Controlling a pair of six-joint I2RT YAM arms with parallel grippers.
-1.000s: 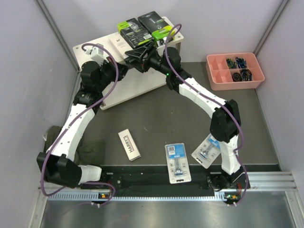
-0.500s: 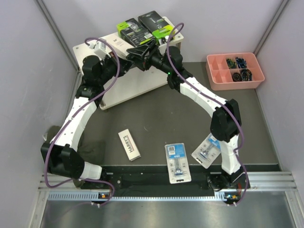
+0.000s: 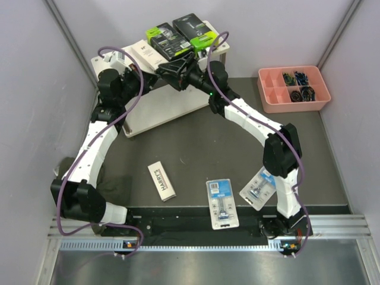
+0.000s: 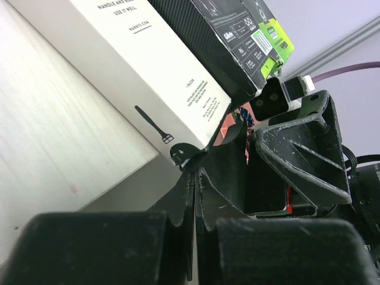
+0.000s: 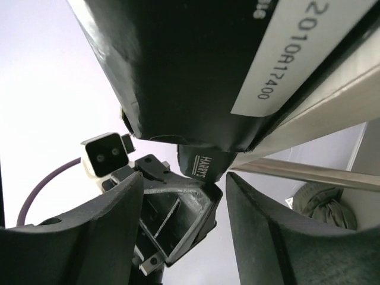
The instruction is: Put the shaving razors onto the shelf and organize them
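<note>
Left wrist view: left gripper (image 4: 193, 178) has its fingers pressed together, nothing pinched; the tips sit right at the near corner of the Harry's box (image 4: 136, 77), touching or a hair off, can't tell; the box lies on the shelf (image 4: 53, 154) top board with a black pack (image 4: 231, 41) snug on its 1 o'clock side. I'd say the step is nudging that box square against the pack; do it as a slow push along the board, closed tips low on the box edge, so it slides rather than tips.

Right wrist view: right gripper (image 5: 184, 184) is spread, nothing between the fingers; the black pack looms across 12 o'clock, and the box end marked HARRY'S peeks through the gap, with the left gripper just below it. The two are nose to nose, so short strokes only; the spread one could serve as a backstop so the packs don't skid off the far edge, just my guess.

Top view: shelf at 11 o'clock holds three packs on its top tier: the box, the black pack, and a second black pack (image 3: 193, 29) at the back; the lower tier juts out in front below the top board. Not shelved yet: a loose Harry's box (image 3: 162, 180) at 7 o'clock and two blister packs (image 3: 222, 202) (image 3: 256, 187) at 5 o'clock, flat on the table. Pink tray (image 3: 270, 81) at 2 o'clock has small dark bits (image 3: 301, 77) in its right-hand compartments; leave that alone.
</note>
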